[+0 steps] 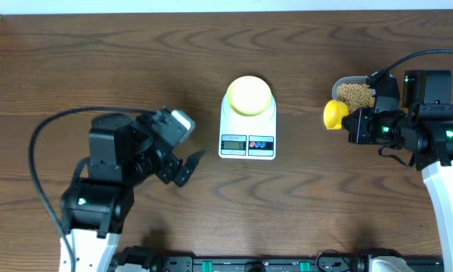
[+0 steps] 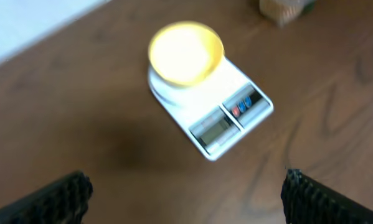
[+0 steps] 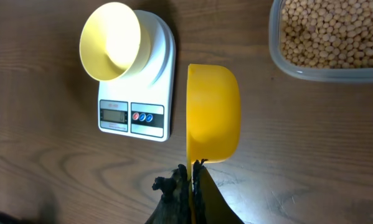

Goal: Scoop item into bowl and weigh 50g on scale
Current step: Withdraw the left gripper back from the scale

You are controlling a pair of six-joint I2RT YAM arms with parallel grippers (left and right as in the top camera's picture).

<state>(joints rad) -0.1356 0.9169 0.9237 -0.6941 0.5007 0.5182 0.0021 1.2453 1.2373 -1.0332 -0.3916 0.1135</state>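
beside the clear plastic tub (image 3: 323, 76), the right pincer (image 3: 192, 177), closed tight on the round yellow scoop (image 3: 214, 112), could let it twist.

Dark brown wood-grain table (image 1: 97, 60)

Left tool (image 1: 190, 168) spread wide, hovering near left. Right tool (image 3: 192, 169) pinched tight on yellow scoop (image 3: 212, 112) handle, at right.
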